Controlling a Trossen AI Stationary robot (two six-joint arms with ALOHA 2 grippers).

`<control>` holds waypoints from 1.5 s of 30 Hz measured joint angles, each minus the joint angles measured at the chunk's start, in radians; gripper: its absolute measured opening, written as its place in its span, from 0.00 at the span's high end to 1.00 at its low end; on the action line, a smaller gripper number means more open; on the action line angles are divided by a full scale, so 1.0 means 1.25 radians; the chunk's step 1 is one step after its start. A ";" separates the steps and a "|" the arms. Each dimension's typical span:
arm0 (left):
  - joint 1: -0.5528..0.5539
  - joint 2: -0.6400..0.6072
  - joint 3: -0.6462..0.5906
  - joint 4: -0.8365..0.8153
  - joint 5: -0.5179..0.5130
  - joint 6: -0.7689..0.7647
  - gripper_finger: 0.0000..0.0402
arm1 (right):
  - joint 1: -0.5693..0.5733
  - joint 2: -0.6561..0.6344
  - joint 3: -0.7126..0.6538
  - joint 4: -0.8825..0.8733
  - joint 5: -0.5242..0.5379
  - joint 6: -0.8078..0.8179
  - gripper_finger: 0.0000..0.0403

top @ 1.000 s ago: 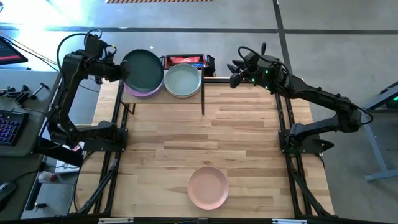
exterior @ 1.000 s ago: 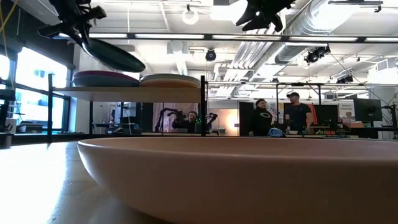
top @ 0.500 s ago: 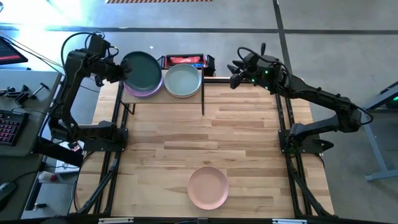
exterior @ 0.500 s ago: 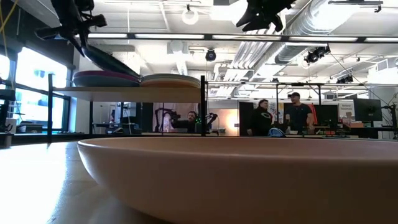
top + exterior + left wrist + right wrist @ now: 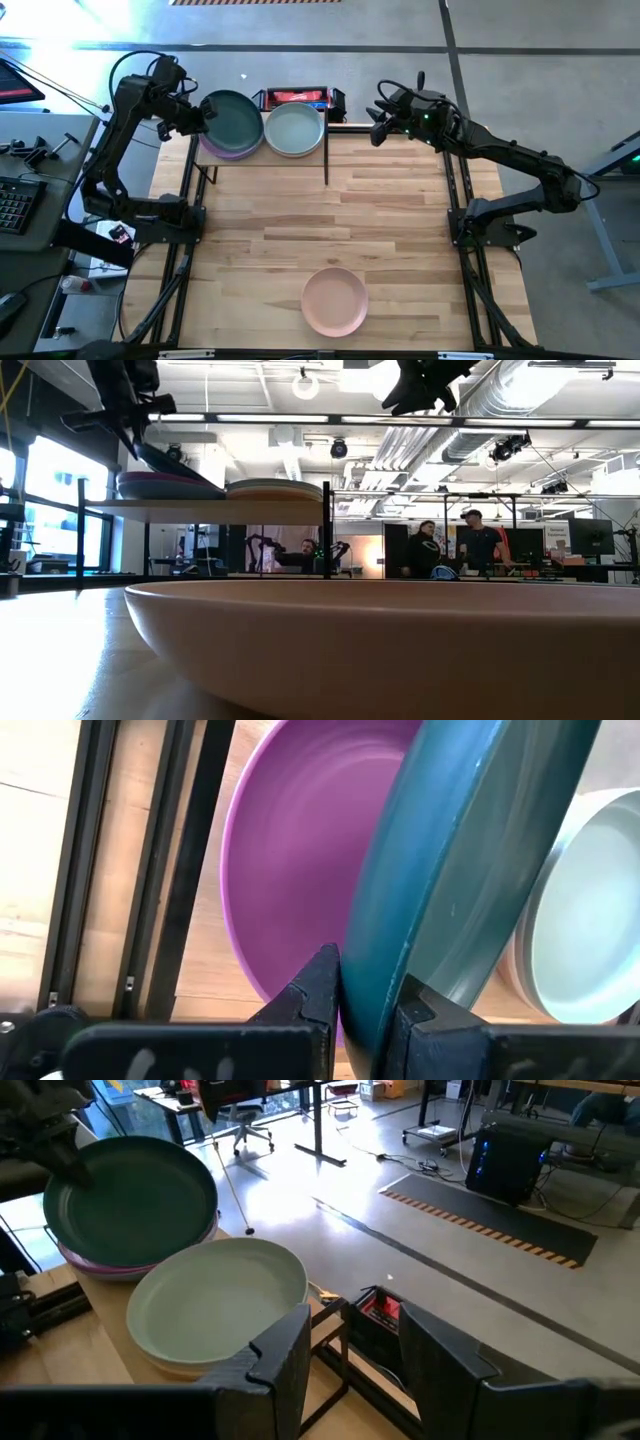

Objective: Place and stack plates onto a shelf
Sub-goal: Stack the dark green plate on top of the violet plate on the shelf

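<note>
My left gripper (image 5: 200, 118) is shut on a dark teal plate (image 5: 231, 120) above the left half of the shelf (image 5: 250, 506). Under it a purple plate (image 5: 290, 870) lies on a stack there. A sage green plate (image 5: 294, 130) lies on a cream one on the shelf's right half. A pink plate (image 5: 334, 301) rests on the table near the front edge and fills the low view (image 5: 400, 650). My right gripper (image 5: 375, 112) is open and empty, high up to the right of the shelf, by the table's far edge. My left gripper pinches the teal plate's left rim (image 5: 375, 960), one finger under the plate and one inside it. The fingers come from the table's left, slanting down. The plate is tilted, its held side high and its right edge (image 5: 212, 489) down on the purple plate.
A black box with red contents (image 5: 296, 98) stands just behind the shelf. Black frame rails run along the table's left and right edges. The wooden tabletop (image 5: 330, 215) lies bare between shelf and pink plate. People stand in the room beyond the table (image 5: 478, 545).
My left gripper has gone down over the shelf's left half, still shut on the teal plate. The plate, which hung tilted and clear above the stack, has come down, and its right edge now lies on the purple plate.
</note>
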 joint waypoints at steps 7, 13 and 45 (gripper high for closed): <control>0.000 0.002 0.000 0.000 0.000 0.002 0.94 | 0.000 0.000 0.000 0.000 0.000 0.000 0.65; 0.001 0.002 0.000 -0.005 0.048 0.017 0.87 | 0.000 0.000 0.000 -0.002 0.000 0.000 0.65; 0.001 0.010 0.000 -0.063 0.105 0.058 0.69 | 0.000 0.000 0.000 -0.067 0.000 -0.021 0.65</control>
